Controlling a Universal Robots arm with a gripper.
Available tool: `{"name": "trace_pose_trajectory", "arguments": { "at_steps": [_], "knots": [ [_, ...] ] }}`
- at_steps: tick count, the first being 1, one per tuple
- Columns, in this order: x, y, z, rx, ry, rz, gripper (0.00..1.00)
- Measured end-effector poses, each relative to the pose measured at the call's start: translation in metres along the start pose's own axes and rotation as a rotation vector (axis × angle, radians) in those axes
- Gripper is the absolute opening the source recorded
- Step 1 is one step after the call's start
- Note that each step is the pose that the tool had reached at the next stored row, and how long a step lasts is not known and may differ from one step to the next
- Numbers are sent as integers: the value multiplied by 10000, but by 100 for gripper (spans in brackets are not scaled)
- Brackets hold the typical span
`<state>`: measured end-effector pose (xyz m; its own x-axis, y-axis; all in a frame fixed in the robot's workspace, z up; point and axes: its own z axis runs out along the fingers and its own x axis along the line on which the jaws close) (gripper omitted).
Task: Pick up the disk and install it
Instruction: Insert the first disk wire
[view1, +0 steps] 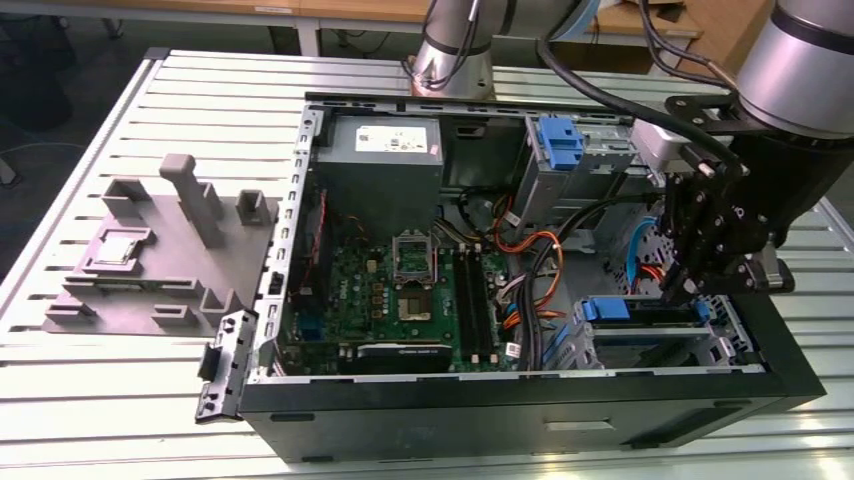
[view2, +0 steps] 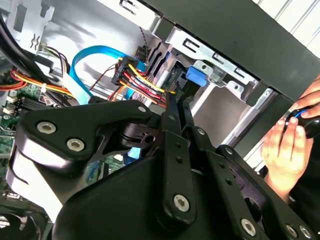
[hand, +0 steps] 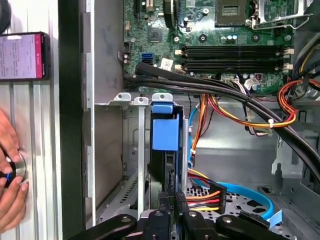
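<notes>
Install step: hand (hand: 172, 200) pinching disk (hand: 165, 135) edge-on in drive bay (hand: 135, 100); likely needs pressing fully home.

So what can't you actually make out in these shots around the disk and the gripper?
- Disk: most of its body, hidden edge-on in the metal bay, first wrist view.
- Gripper: fingertips partly hidden in the drive bay, exterior view.
- Hand: cut off by the frame edge, second wrist view.

A pale slatted metal table (view1: 107, 400) stands before wooden furniture (view1: 334, 10) behind.
</notes>
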<state>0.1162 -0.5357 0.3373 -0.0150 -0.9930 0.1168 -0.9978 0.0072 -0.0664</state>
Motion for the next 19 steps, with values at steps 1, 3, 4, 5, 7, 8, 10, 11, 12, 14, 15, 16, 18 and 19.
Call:
{"name": "trace_pose_trajectory", "arguments": {
  "at_steps": [1, 3, 4, 5, 7, 8, 10, 11, 12, 14, 15, 16, 18, 19],
  "knots": [
    [-1, 0, 5, -9, 5, 77, 16],
    [-2, 0, 10, -16, 11, 137, 16],
    [-2, 1, 11, -16, 11, 137, 16],
    [-2, 0, 12, -14, 8, 138, 16],
    [-3, 0, 15, 7, -15, 141, 16],
    [-3, 0, 15, 22, -32, 144, 16],
    [-3, 0, 16, 55, -67, 151, 16],
    [-2, 1, 16, 70, -76, 153, 16],
    [0, 1, 16, 93, -87, 157, 16],
    [1, 3, 18, 165, -106, 167, 16],
    [2, 4, 18, 197, -109, 170, 16],
    [2, 7, 18, 215, -113, 173, 16],
    [2, 16, 20, 235, -118, 193, 16],
    [2, 24, 20, 236, -124, 207, 16]
  ]
}}
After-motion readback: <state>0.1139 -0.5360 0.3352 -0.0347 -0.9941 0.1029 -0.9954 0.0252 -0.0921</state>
